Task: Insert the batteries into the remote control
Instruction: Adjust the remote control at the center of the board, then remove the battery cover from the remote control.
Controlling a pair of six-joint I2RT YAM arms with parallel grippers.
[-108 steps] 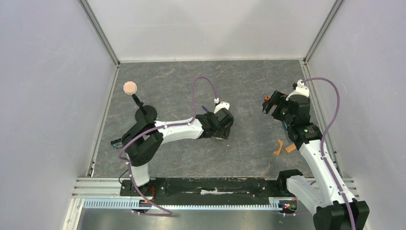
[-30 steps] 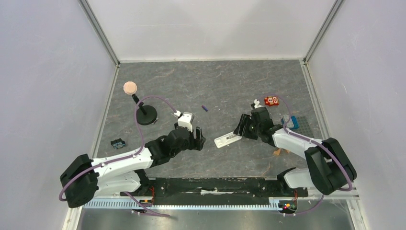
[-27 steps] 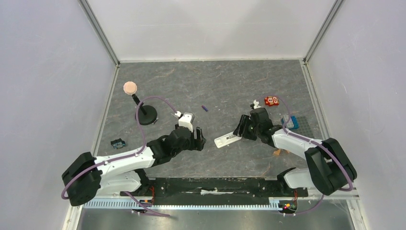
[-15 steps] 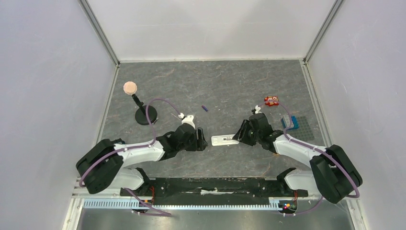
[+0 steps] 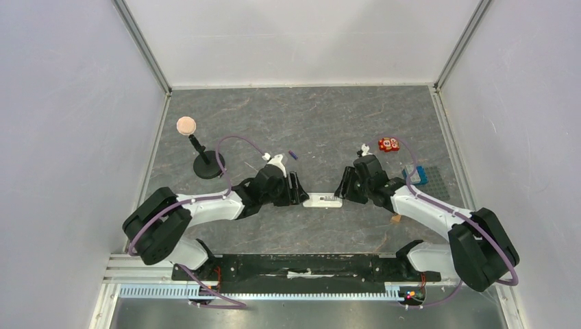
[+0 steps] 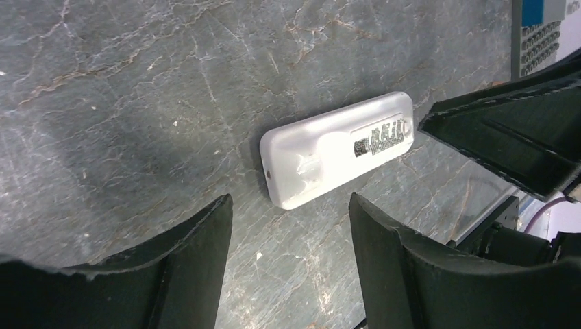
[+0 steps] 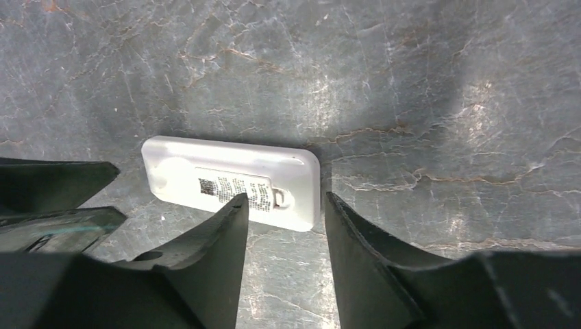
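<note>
The remote control (image 5: pixel 323 200) is a slim white bar lying flat, left to right, in the middle of the table. Its back faces up with a printed label (image 7: pixel 233 185) and a small latch. My left gripper (image 5: pixel 299 190) is at its left end, open, the remote (image 6: pixel 339 147) just ahead of the empty gap (image 6: pixel 289 205). At the right end stands my right gripper (image 5: pixel 344 186), open (image 7: pixel 284 202), one fingertip over the remote's near edge. One battery (image 5: pixel 292 155), a tiny dark purple cylinder, lies loose behind the left gripper.
A black stand (image 5: pixel 207 166) with a pink disc (image 5: pixel 186 125) is at the back left. A small red block (image 5: pixel 389 144) and a blue ridged box (image 5: pixel 416 175) sit at the right. A tan wooden piece (image 5: pixel 396 218) lies by the right arm.
The remote has turned from tilted to lying level left to right. The left arm swung right up to its left end, jaws slightly narrower. The right gripper stayed at its right end.
</note>
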